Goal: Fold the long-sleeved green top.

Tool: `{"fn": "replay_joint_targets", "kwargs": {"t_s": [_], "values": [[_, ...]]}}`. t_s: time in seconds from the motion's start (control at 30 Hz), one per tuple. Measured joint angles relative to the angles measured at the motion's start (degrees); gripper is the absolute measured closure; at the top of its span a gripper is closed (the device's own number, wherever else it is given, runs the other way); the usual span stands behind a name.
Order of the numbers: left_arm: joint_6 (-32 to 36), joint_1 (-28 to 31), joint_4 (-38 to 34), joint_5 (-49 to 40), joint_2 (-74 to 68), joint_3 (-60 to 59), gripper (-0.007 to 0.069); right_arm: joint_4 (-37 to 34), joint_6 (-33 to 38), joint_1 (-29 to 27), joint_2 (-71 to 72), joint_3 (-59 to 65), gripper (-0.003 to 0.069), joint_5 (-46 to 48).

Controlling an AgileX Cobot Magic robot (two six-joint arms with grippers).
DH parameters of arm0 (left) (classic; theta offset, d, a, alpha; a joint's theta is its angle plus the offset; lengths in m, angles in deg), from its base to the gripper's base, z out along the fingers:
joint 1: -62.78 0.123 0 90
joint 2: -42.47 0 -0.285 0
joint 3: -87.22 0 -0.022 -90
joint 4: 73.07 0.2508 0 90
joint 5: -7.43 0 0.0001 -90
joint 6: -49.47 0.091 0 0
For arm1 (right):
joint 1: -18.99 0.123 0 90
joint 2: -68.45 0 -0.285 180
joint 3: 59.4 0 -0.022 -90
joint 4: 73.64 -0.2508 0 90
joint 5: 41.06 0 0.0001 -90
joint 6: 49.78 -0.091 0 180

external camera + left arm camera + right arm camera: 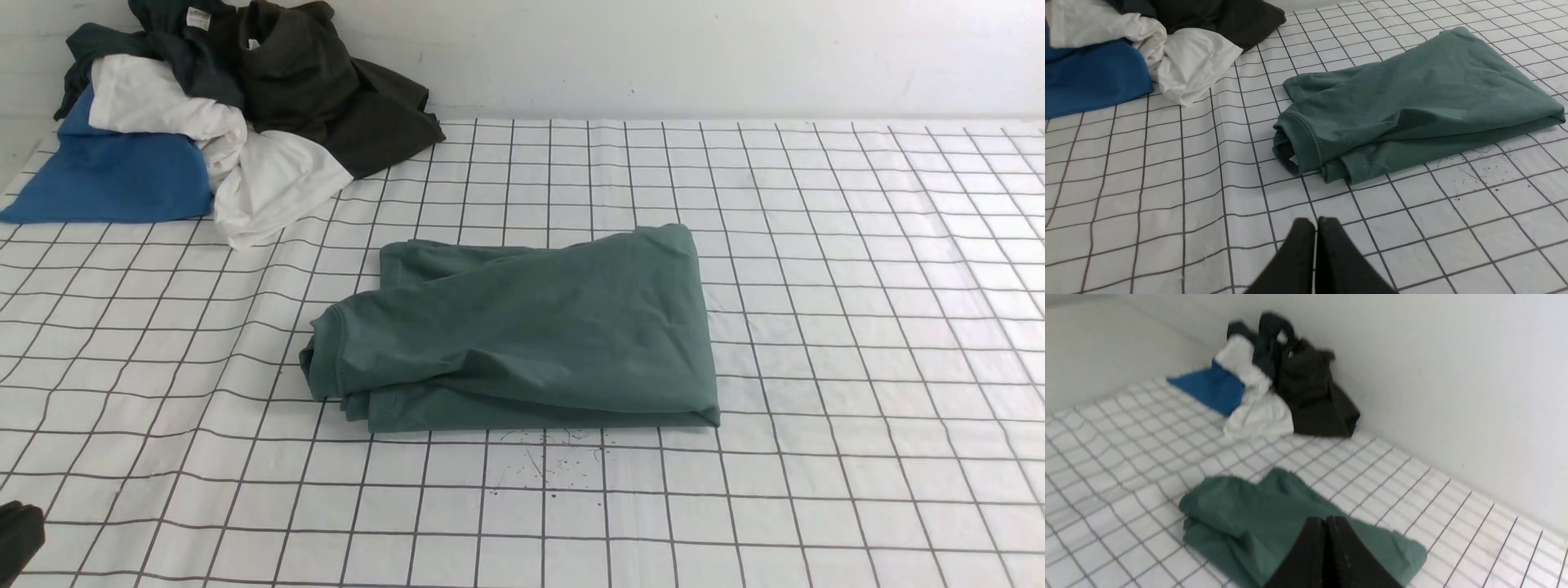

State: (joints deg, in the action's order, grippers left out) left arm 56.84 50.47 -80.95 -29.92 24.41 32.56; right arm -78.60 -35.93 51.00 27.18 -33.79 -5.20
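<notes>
My left gripper (pixel 1315 222) has its fingers pressed together on nothing, well above the grid-printed cloth (pixel 857 327), near the green long-sleeved top (pixel 522 335). My right gripper (pixel 1327 522) is likewise pinched empty, raised above it. The top lies mid-table in a compact folded bundle, neckband (pixel 1306 141) at its left end. I judge only tidying remains: square the loose left layers without dragging. Both arms sit pulled back.
</notes>
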Motion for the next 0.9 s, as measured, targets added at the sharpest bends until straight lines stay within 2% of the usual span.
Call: {"fn": "replay_joint_targets", "kwargs": {"t_s": [0.13, 0.27, 0.47, 0.7, 0.9], "values": [[0.0, 0.0, -0.06, 0.0, 0.0, 0.0, 0.0631, 0.0, 0.0, 0.0, 10.23, 8.78, 0.0673, -8.99], [0.0, 0.0, -0.06, 0.0, 0.0, 0.0, 0.0631, 0.0, 0.0, 0.0, 17.68, 14.13, 0.0673, -12.81], [0.0, 0.0, -0.08, 0.0, 0.0, 0.0, 0.0631, 0.0, 0.0, 0.0, 23.81, 18.28, 0.0673, -13.27], [0.0, 0.0, -0.08, 0.0, 0.0, 0.0, 0.0631, 0.23, 0.0, 0.0, 24.38, 19.74, 0.0673, -12.54], [0.0, 0.0, -0.13, 0.0, 0.0, 0.0, 0.0631, 4.44, -2.13, -0.78, 25.4, 23.21, 0.0673, -13.33]]}}
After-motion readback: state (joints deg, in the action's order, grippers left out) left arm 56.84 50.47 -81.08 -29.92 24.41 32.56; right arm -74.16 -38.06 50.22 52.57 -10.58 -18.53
